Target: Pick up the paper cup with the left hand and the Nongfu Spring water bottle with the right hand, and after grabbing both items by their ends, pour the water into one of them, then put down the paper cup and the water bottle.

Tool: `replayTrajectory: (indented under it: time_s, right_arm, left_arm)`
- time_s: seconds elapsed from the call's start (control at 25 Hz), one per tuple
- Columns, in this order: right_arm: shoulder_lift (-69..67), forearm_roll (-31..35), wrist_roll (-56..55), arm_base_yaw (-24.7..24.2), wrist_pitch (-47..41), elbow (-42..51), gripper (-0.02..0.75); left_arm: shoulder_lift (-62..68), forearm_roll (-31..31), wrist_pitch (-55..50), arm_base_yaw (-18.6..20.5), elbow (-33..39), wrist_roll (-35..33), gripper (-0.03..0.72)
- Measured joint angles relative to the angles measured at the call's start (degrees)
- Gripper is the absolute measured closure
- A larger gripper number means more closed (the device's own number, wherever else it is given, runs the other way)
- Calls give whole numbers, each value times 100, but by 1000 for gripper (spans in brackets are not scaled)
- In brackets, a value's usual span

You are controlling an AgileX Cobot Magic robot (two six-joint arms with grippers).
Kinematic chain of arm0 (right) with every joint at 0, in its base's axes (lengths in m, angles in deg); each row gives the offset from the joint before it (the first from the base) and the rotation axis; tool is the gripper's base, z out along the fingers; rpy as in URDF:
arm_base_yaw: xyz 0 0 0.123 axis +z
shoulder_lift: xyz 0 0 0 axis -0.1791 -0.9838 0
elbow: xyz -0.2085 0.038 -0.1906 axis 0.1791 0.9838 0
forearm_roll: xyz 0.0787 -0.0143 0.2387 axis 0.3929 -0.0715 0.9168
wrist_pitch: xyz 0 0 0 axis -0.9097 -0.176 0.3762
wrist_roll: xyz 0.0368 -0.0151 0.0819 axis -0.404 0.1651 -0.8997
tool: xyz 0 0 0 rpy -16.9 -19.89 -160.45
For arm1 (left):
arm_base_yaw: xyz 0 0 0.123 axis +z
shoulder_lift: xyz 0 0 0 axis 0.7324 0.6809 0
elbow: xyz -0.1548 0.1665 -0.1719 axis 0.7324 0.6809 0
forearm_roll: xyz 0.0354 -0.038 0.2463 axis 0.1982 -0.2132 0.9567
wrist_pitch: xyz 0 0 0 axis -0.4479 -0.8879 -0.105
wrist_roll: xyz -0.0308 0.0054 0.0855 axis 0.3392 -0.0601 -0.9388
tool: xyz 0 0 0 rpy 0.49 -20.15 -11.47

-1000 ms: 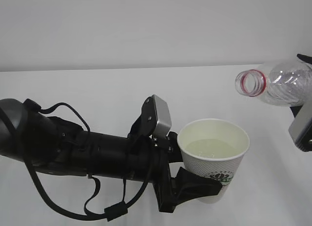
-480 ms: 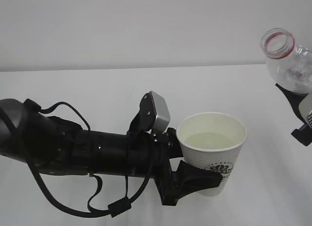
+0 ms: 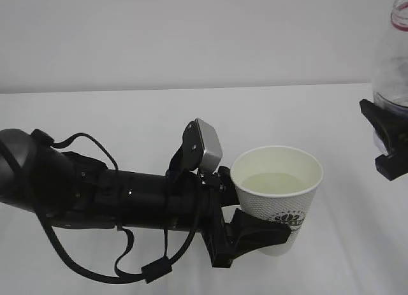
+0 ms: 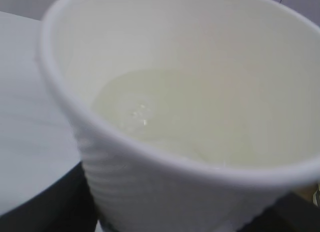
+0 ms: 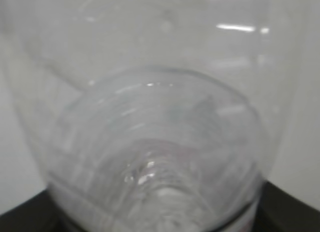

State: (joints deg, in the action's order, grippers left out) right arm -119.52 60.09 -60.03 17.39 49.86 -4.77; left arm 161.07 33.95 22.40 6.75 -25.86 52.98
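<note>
Low and right of centre, the left hand [image 3: 264, 241] clamps the paper cup [image 3: 277, 199], unmoved, water [image 3: 275, 183] inside. At the right edge, the right hand [image 3: 386, 142] grips the Nongfu Spring water bottle [image 3: 390, 72], swung back upright from its tilt: pouring looks finished, setting down remains.

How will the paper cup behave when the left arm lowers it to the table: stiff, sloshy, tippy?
The paper cup holds water well below its rim, so it is probably bottom-weighted and unlikely to slosh over. Thin paper walls may flex under the left hand. Its base is narrower than its mouth, so a tilted landing could tip it.
</note>
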Motion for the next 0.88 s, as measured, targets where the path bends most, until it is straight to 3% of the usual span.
replayTrajectory:
  time_s: [0.4, 0.88]
  right_arm:
    - [0, 0, -1994, 0, 0, 0, 256]
    - [0, 0, -3055, 0, 0, 0, 256]
  left_arm:
    - [0, 0, 18, 0, 0, 0, 178]
    - [0, 0, 165, 0, 0, 0, 178]
